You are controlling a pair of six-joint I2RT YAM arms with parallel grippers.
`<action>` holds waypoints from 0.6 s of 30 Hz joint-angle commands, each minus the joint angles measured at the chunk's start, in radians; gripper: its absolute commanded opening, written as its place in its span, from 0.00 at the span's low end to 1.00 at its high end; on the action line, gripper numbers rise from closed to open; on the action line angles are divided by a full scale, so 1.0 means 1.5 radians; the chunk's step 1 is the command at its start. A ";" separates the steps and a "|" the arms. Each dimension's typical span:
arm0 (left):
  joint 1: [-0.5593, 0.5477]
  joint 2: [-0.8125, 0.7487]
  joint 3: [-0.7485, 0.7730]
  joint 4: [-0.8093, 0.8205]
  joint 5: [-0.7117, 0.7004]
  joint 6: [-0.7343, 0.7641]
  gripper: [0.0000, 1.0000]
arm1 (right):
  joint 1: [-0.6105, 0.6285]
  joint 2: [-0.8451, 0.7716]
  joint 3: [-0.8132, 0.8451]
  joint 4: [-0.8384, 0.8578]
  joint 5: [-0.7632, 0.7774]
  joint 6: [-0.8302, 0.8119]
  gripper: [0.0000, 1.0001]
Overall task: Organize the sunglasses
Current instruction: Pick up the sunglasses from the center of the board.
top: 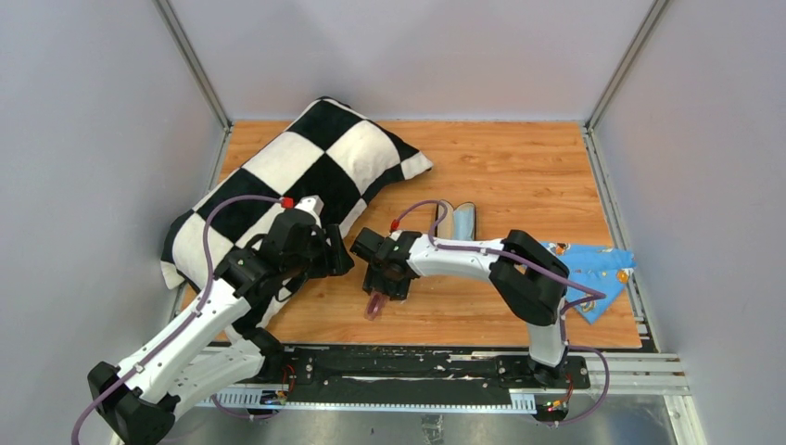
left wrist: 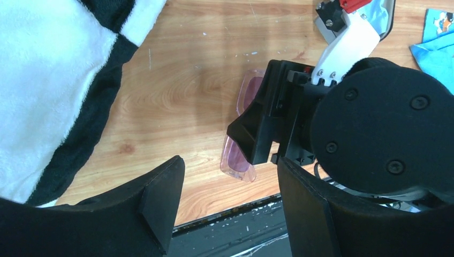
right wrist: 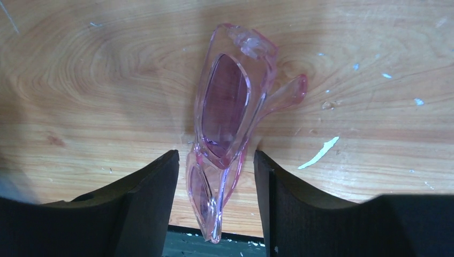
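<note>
Your right tool (right wrist: 217,176) is down over the sunglasses (right wrist: 222,107), its two dark fingers (right wrist: 144,203) spread open and standing one on each side of the folded pair, with a thin strip of wood showing between each finger and the frame, so it straddles them rather than clamps them. The sunglasses lie flat on the counter (top: 519,167) close to its near edge, roughly midway across; the pinkish-purple frame and lenses are see-through, the lenses stack one behind the other in the right wrist view, and one temple tip sticks out to the side. Your left tool (left wrist: 230,206) is also open, fingers wide apart with nothing between them, hovering just left of the right tool and looking at it and the sunglasses from the side. The black-and-white checkered pillow (top: 306,167) fills the far left of the counter, and your left arm lies over its near edge. Behind the right arm you have the open glasses case (top: 461,221), well apart from the sunglasses, and the light blue printed cloth (top: 593,269) sits at the right edge of the counter
</note>
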 commanded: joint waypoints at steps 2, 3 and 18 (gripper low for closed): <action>0.003 -0.009 -0.018 -0.009 0.004 0.013 0.70 | 0.013 0.050 0.052 -0.099 0.026 0.036 0.56; 0.004 -0.009 -0.020 -0.009 0.004 0.015 0.70 | 0.013 0.053 0.056 -0.102 0.028 0.036 0.55; 0.004 -0.018 -0.039 -0.009 -0.005 0.022 0.70 | 0.016 0.104 0.138 -0.202 0.100 0.034 0.49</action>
